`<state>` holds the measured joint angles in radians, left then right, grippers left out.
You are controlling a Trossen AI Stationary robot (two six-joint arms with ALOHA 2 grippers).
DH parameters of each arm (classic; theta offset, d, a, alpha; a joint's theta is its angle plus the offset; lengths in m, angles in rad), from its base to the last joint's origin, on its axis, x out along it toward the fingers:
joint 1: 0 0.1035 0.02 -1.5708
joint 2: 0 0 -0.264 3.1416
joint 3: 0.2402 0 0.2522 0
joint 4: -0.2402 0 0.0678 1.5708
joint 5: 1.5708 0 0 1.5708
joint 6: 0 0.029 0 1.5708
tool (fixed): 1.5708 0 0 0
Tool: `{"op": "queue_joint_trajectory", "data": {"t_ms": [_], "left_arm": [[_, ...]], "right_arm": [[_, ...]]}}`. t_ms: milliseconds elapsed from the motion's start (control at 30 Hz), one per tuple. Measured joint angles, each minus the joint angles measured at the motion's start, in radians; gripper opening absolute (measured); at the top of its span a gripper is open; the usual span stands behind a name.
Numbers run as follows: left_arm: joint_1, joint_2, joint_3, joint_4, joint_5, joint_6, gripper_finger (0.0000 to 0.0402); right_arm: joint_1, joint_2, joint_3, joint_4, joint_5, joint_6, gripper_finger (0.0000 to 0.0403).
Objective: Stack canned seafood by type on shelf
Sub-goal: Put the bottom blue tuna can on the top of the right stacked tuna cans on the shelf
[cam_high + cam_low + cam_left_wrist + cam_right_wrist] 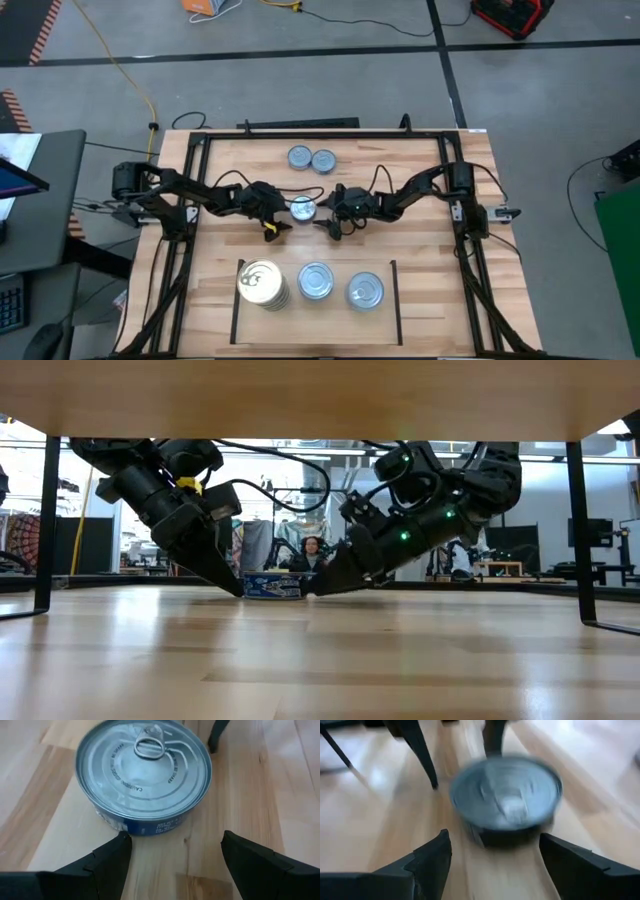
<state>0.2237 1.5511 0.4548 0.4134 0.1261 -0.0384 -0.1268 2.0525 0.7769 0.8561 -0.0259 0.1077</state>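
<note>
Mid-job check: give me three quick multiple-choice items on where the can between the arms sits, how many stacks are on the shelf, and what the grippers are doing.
1. Where is the silver-topped can that both arms point at?
A. On the shelf
B. On the table between the two grippers
C. Lifted off the table

2. How many stacks stand on the shelf?
A. One
B. Three
C. Five

3. What state are the left gripper and right gripper in?
A. Both open, neither closed on the can
B. Left shut on the can
C. Right shut on the can

Answers: 1 B, the low view shows the can resting on the wood with an arm on each side. 2 B, the high view shows a gold-topped stack and two silver-topped stacks side by side. 3 A, both wrist views show spread fingers with the can ahead of them.
</note>
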Motion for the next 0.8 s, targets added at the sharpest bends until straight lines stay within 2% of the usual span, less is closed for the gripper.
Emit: {"op": "queue_joint_trajectory", "data": {"t_ms": [133,500,600,800], "left_arm": [[0.000,0.001,0.000,0.019,-0.006,0.016,0.0295],[0.002,0.006,0.009,-0.016,-0.166,-0.012,0.0299],[0.002,0.006,0.009,-0.012,-0.191,0.010,0.0314],[0.003,0.004,0.010,-0.049,-0.305,0.057,0.0358]], "right_arm": [[-0.003,0.000,0.017,0.003,-0.002,-0.018,0.0324],[-0.010,0.015,0.054,-0.092,-0.006,-0.030,0.0324],[-0.010,0.017,0.055,-0.099,-0.003,-0.029,0.0324],[-0.020,0.010,0.057,-0.160,0.001,-0.033,0.0336]]}}
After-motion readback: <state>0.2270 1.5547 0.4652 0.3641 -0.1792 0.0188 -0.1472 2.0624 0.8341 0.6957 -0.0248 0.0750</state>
